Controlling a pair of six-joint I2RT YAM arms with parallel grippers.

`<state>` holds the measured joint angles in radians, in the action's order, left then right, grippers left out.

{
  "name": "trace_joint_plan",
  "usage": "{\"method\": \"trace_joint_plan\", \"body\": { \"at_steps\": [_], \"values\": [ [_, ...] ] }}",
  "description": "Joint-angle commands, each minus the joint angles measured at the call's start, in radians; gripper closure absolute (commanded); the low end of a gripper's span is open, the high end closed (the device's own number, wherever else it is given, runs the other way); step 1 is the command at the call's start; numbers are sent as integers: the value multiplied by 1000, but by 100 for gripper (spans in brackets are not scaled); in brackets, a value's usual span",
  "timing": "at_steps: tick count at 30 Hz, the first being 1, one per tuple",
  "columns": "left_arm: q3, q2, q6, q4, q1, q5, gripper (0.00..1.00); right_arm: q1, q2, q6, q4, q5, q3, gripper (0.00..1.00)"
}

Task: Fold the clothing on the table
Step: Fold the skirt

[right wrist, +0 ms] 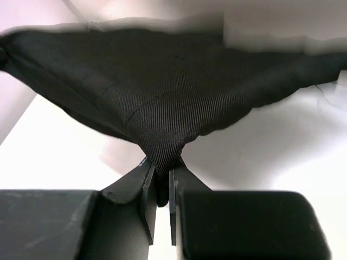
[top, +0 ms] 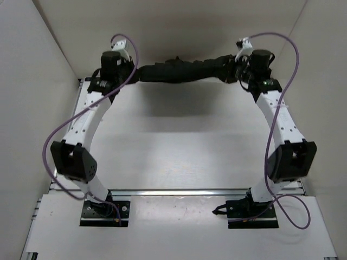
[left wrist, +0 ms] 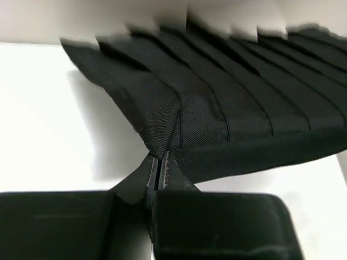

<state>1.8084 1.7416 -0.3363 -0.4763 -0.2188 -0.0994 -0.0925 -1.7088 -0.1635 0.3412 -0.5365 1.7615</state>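
We saw a plain white left wall (top: pixel 32 108) rising beside the white bench (top: pixel 179 151), with a metal rail (top: pixel 179 192) crossing its near side. Toward the far end, the left end effector (top: pixel 136 73) (left wrist: pixel 158 162) was clamped shut on one pleated corner of the clothing (top: pixel 181 71) (left wrist: pixel 227 103). The black fabric hung stretched in a sagging band above the bench, near the back wall (top: pixel 179 21), and cast a soft shadow (top: pixel 179 105) on the surface below. The right end effector (top: pixel 232 69) (right wrist: pixel 160 168) pinched the other bunched corner. A right wall (top: pixel 325 108), also white, closed the space.
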Motion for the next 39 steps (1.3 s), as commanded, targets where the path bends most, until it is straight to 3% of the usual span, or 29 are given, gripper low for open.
{"method": "trace_joint_plan", "body": {
  "at_steps": [1, 5, 8, 10, 12, 14, 16, 21, 28, 33, 39],
  "values": [
    [-295, -175, 57, 11, -11, 82, 100, 28, 156, 22, -53, 41, -312, 100],
    [-614, -420, 63, -51, -127, 139, 100, -33, 450, 3, 4, 98, -746, 100],
    [-806, -708, -29, -166, -249, 193, 100, -168, 711, -105, 96, 185, -960, 100],
    [-933, -819, -110, -180, -204, 139, 100, -252, 814, -195, 96, 213, -1026, 100],
    [-1010, -863, -115, -156, -84, 64, 100, -207, 831, -244, 59, 155, -1088, 100],
    [-1049, -800, -95, -127, -70, 64, 100, -88, 784, -254, -10, 10, -1183, 100],
    [-1093, -713, -89, -82, -86, 81, 100, -63, 707, -249, -92, -28, -1211, 100],
    [-1126, -512, -110, 47, -27, 3, 100, -101, 467, -222, -154, -16, -1136, 100],
    [-992, -329, -63, 58, -8, 15, 100, -116, 270, -220, -185, -59, -1044, 99],
    [-891, -245, -32, 19, -33, -6, 100, -121, 282, -209, -148, -40, -1034, 100],
    [-888, -249, -40, 39, -39, 27, 100, -78, 394, -234, -231, -26, -1126, 100]
  ]
}}
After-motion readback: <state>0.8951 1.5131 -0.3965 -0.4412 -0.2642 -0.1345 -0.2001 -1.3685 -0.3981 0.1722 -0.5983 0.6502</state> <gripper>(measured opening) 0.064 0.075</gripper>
